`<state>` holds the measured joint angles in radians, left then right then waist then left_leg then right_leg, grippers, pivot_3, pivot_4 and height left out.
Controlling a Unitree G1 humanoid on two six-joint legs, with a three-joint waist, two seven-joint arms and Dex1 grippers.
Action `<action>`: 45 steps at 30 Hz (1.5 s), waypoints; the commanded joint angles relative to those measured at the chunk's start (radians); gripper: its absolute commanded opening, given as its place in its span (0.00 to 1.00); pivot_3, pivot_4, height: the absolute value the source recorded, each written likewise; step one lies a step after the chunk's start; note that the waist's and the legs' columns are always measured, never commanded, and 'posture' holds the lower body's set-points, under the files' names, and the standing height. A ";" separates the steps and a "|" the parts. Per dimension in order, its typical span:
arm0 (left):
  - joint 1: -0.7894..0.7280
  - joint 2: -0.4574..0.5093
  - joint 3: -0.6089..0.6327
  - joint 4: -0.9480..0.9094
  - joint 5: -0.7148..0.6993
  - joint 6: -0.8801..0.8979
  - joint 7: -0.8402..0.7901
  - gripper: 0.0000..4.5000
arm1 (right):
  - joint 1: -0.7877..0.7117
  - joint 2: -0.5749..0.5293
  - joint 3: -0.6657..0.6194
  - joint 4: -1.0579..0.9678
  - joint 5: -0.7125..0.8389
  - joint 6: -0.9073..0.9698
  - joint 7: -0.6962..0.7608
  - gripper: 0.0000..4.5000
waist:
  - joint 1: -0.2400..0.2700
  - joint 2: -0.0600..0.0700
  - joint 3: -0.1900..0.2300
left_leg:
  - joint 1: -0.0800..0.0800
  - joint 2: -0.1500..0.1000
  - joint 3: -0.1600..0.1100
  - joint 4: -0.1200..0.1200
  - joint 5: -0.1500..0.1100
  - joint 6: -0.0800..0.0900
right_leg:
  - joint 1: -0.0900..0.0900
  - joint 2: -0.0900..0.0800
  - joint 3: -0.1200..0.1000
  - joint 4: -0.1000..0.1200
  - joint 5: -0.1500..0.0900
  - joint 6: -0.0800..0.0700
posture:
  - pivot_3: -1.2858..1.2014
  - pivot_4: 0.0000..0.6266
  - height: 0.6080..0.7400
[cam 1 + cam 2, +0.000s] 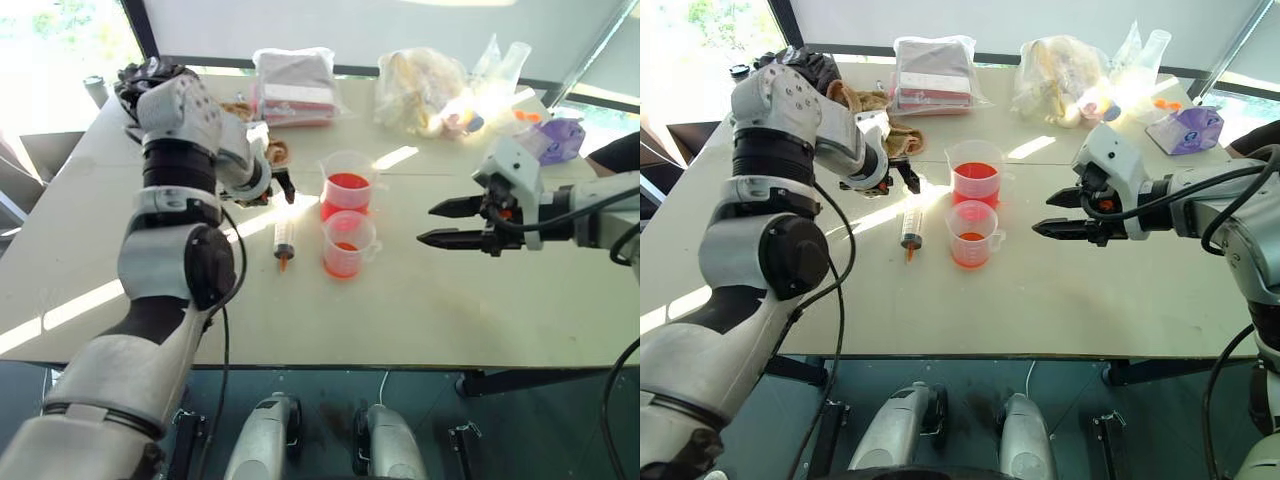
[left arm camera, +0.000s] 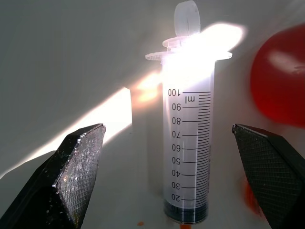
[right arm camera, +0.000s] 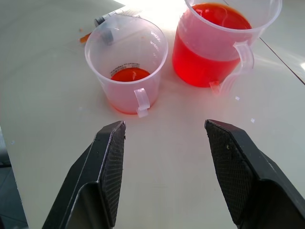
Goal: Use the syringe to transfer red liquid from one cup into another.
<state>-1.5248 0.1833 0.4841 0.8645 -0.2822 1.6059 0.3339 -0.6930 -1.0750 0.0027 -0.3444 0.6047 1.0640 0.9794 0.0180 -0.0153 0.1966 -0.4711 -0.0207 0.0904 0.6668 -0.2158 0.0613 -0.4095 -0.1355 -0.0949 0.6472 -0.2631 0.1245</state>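
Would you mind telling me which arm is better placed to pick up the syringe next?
The left. Its gripper hangs over the syringe lying on the table, open fingers either side of the barrel. The right gripper, also open, faces the two cups from the right.

Silver-grey arms with black joints and black cables; each pincer (image 1: 440, 223) has black cross-hatched fingers (image 3: 109, 157)

We saw a pale table (image 1: 420, 310) carrying the syringe (image 1: 284, 240) lying flat, the larger beaker (image 1: 347, 186), the smaller beaker (image 1: 348, 244), and bagged clutter (image 1: 420, 88) along the far edge.
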 commanded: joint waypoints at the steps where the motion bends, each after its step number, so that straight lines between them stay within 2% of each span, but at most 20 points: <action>1: -0.046 -0.023 0.098 0.022 0.043 0.009 0.078 0.99 | 0.002 -0.008 -0.053 -0.026 0.016 0.001 -0.010 0.62 | -0.003 0.000 0.000 | 0.000 0.000 0.000 0.000 -0.001 -0.001 | 0.000 0.000 0.000 0.000 0.000 0.000 | 0.52 0.24 1.00; 6: -0.038 -0.090 0.204 -0.003 0.126 0.009 0.179 0.99 | 0.016 -0.005 -0.062 -0.036 0.025 0.005 -0.023 0.62 | -0.001 0.000 0.000 | 0.000 0.000 0.000 0.000 -0.001 -0.002 | 0.000 0.000 0.000 0.000 0.000 0.000 | 0.52 0.24 1.00; 13: -0.020 -0.133 0.222 0.026 0.186 -0.071 0.231 0.99 | 0.027 -0.003 -0.070 -0.047 0.044 0.014 -0.040 0.62 | -0.003 0.000 0.000 | 0.000 0.000 0.001 0.000 -0.001 -0.003 | 0.000 0.000 0.000 0.001 0.000 0.000 | 0.52 0.24 1.00; 21: -0.016 -0.133 0.228 0.187 0.161 -0.246 0.279 0.99 | 0.036 -0.002 -0.077 -0.057 0.061 0.018 -0.061 0.62 | -0.001 0.000 0.000 | 0.000 0.000 0.001 0.000 -0.001 -0.003 | 0.000 0.000 0.000 0.001 0.000 0.000 | 0.52 0.24 1.00; 30: 0.002 -0.112 0.240 0.302 0.100 -0.353 0.347 0.99 | 0.048 -0.006 -0.088 -0.065 0.071 0.019 -0.078 0.62 | -0.002 0.000 0.000 | 0.001 0.000 0.001 0.000 -0.001 -0.003 | 0.000 0.000 0.000 0.001 0.000 0.000 | 0.52 0.24 1.00; 33: 0.014 -0.109 0.240 0.323 0.078 -0.375 0.366 0.80 | 0.042 -0.007 -0.084 -0.060 0.070 0.016 -0.080 0.62 | -0.002 0.000 0.000 | 0.002 0.000 0.001 0.000 -0.001 -0.003 | 0.001 -0.001 0.000 0.001 0.000 0.000 | 0.52 0.24 1.00; 37: 0.036 -0.097 0.251 0.342 0.047 -0.400 0.390 0.37 | 0.039 -0.007 -0.079 -0.055 0.063 0.007 -0.082 0.62 | 0.001 0.000 -0.001 | 0.005 0.000 0.001 0.000 -0.001 -0.003 | 0.003 -0.001 0.001 0.002 0.000 0.000 | 0.52 0.24 1.00; 38: 0.041 -0.095 0.247 0.342 0.043 -0.405 0.394 0.31 | 0.036 -0.007 -0.077 -0.052 0.061 0.005 -0.081 0.62 | 0.002 0.000 -0.001 | 0.006 0.000 0.001 0.000 -0.001 -0.003 | 0.004 -0.001 0.001 0.002 0.000 0.000 | 0.52 0.24 1.00; 44: 0.045 -0.072 0.206 0.281 0.022 -0.446 0.375 0.31 | 0.026 -0.004 -0.071 -0.045 0.058 0.001 -0.081 0.62 | 0.002 0.000 -0.001 | 0.009 0.000 0.001 0.000 -0.001 -0.003 | 0.006 -0.003 0.001 0.002 0.001 0.000 | 0.52 0.24 1.00; 45: 0.046 -0.070 0.170 0.233 0.026 -0.461 0.322 0.31 | 0.027 -0.003 -0.071 -0.045 0.058 0.000 -0.081 0.62 | 0.001 0.000 -0.001 | 0.009 0.000 0.001 0.000 -0.001 -0.003 | 0.006 -0.003 0.001 0.002 0.001 0.000 | 0.52 0.24 1.00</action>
<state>-1.4876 0.1024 0.7038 1.1562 -0.2533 1.1854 0.7095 -0.6471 -1.0738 -0.0509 -0.3839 0.6693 1.0800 0.8985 0.0192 -0.0149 0.1951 -0.4627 -0.0204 0.0918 0.6664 -0.2166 0.0582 -0.4037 -0.1381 -0.0938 0.6495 -0.2623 0.1246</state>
